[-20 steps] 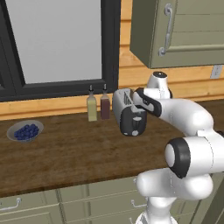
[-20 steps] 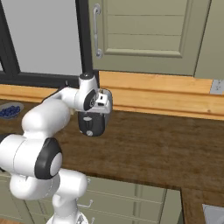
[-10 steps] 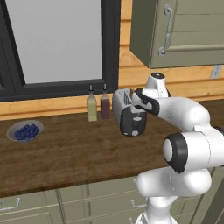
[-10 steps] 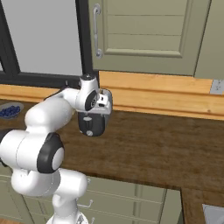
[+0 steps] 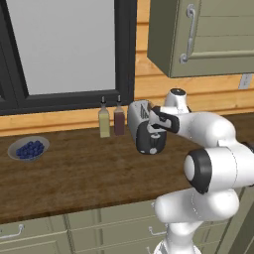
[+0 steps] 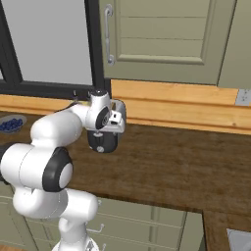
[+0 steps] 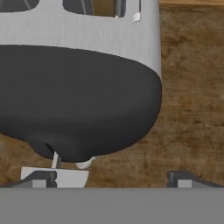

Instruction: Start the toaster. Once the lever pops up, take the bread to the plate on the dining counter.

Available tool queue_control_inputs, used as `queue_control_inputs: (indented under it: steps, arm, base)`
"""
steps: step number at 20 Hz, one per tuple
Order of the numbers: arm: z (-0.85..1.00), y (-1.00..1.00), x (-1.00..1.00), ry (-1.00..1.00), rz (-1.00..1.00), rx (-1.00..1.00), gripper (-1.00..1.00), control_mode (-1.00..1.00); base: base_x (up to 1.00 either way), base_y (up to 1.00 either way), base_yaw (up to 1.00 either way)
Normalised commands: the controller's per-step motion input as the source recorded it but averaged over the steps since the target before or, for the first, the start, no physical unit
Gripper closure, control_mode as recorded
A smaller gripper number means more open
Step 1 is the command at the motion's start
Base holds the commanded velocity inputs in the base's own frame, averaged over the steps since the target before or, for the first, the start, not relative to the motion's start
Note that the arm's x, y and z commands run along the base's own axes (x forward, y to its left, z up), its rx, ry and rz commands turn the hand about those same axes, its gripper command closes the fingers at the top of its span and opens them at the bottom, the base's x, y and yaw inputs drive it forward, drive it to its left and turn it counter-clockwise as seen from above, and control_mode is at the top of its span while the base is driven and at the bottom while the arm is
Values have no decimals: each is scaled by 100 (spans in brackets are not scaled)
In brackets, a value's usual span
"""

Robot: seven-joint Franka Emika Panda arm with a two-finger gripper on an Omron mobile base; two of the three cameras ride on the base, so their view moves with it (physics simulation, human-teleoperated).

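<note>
Tool (image 7: 109, 177) spread wide over small silver toaster's (image 5: 144, 130) black end, centre frame; white lever (image 7: 54, 177) by one fingertip; start pending, bread transfer left

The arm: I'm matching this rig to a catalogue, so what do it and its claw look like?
The arm is glossy white with rounded, bulbous links and dark charcoal joint rings. Its hand is white with a dark face. The claw has two small dark grey, blocky finger tips. No cables are visible.

The toaster (image 7: 78, 87) is cut off by the hand view's top and left edges.
</note>
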Motion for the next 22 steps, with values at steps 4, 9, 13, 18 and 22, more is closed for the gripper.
queue_control_inputs:
  steps: [4, 9, 13, 18, 22]
  arm:
    - [-22, 0, 0, 0, 0, 0, -100, -100]
    - [-23, 0, 0, 0, 0, 0, -100, -100]
    - [-23, 0, 0, 0, 0, 0, -100, -100]
    - [-23, 0, 0, 0, 0, 0, -100, -100]
    - [-21, 0, 0, 0, 0, 0, -100, -100]
  base:
    - [0, 0, 0]
    - [0, 0, 0]
    - [0, 0, 0]
    - [0, 0, 0]
    - [0, 0, 0]
